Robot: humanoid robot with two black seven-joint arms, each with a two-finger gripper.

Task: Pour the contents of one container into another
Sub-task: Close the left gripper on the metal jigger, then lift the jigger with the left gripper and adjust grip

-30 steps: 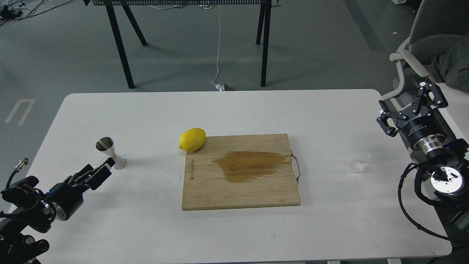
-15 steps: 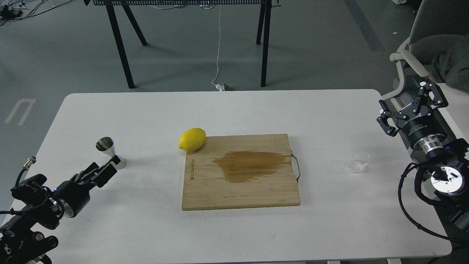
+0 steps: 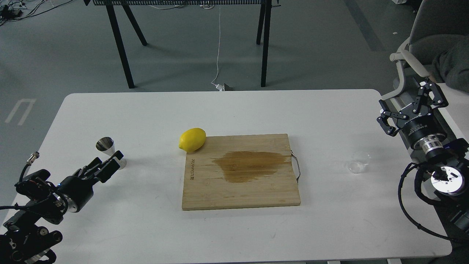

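Left jaws (image 3: 110,163) had advanced since the earlier frames, their tips now overlapping the foot of the steel jigger (image 3: 110,151); the gap between the fingers could not be told. Jigger: upright on the white worktop (image 3: 146,113), just beyond the left jaws. Clear glass cup (image 3: 358,161): upright, below the right jaws (image 3: 409,99), apart from them. Right jaws: spread wide, empty, unmoved. Between the two: lemon (image 3: 192,139) touching a stained cutting board (image 3: 240,171).
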